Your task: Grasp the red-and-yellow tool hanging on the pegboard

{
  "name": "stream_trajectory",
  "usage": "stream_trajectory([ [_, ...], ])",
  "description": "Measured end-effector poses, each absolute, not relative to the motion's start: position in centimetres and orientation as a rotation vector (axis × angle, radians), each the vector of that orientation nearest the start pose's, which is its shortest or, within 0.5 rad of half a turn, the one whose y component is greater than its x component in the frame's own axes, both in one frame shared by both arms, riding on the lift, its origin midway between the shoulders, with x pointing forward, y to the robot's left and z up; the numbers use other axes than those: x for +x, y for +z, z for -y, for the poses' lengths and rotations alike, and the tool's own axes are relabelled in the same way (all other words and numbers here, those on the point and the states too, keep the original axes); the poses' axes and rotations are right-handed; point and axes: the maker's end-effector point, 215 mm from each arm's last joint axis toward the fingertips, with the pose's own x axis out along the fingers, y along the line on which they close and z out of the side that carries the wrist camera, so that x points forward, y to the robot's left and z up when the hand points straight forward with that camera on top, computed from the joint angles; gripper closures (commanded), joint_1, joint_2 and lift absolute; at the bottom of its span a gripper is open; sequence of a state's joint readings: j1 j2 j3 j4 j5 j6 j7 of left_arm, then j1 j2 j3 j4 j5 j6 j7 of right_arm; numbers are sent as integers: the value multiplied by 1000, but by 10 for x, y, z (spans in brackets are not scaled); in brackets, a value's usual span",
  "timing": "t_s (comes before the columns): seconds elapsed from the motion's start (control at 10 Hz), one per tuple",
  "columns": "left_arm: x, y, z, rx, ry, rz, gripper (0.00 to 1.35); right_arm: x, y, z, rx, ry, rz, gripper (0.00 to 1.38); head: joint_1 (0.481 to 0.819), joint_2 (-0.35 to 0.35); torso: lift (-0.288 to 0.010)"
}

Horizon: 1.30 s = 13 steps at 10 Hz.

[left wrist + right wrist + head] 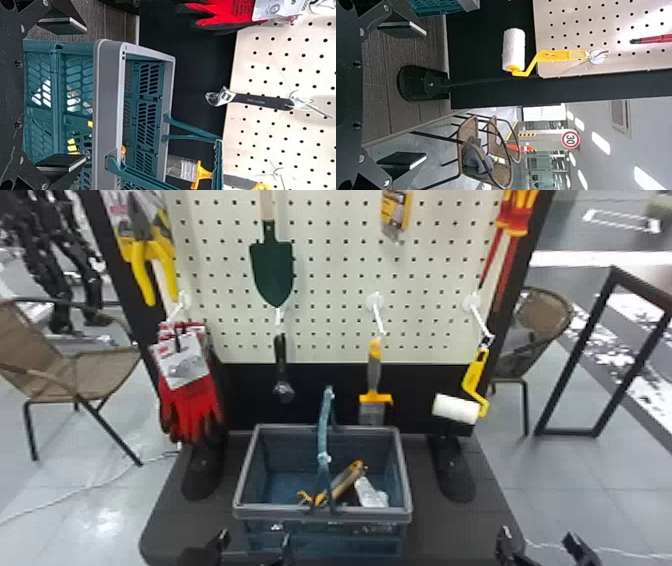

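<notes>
The red-and-yellow tool (510,230), a pair of screwdrivers with red shafts and yellow bands, hangs at the top right corner of the white pegboard (340,265). One red shaft (653,38) also shows in the right wrist view against the board. My right gripper (540,546) stands open at the table's front right edge, far below the tool, with nothing between its fingers (401,25). At the front edge, just before the basket, my left gripper (250,546) is open too, its fingers (63,21) bare.
A blue-grey basket (242,490) holding small tools sits mid-table, its handle (325,425) upright. On the board hang yellow pliers (150,255), a green trowel (272,265), red gloves (190,400), a wrench (281,365), a scraper (374,385) and a paint roller (460,405). Chairs stand on both sides.
</notes>
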State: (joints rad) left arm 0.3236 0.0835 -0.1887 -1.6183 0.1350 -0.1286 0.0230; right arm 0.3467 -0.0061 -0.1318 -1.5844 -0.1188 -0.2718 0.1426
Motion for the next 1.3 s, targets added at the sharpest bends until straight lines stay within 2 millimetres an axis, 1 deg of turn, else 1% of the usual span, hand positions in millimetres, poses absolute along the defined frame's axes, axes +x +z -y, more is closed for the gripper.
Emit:
stream_trajectory([
  [0.5,465,-456,-150,-97,-152,-169,162,462,-433,284,68,-14,-53,199,549,0,-100],
  [0.6,465,-456,-150,-96,-152,-168,160,463,-430,284,65,-12,-50,199,549,0,-100],
  [0.7,465,-456,-150,-96,-152,-168,162,466,-423,283,57,-7,-50,197,549,0,-100],
  [0.9,464,-456,-150,-97,-152,-169,162,480,-389,276,32,14,-64,180,549,0,-100],
  [1.0,464,-456,-150,-96,-152,-168,160,491,-370,273,37,37,-76,170,549,0,-100],
  [1.2,464,-456,-150,-94,-155,-170,160,524,-325,269,16,129,-77,165,549,0,-100],
  [1.3,465,-456,-147,-91,-161,-171,160,544,-296,271,2,168,-56,170,549,0,-100],
])
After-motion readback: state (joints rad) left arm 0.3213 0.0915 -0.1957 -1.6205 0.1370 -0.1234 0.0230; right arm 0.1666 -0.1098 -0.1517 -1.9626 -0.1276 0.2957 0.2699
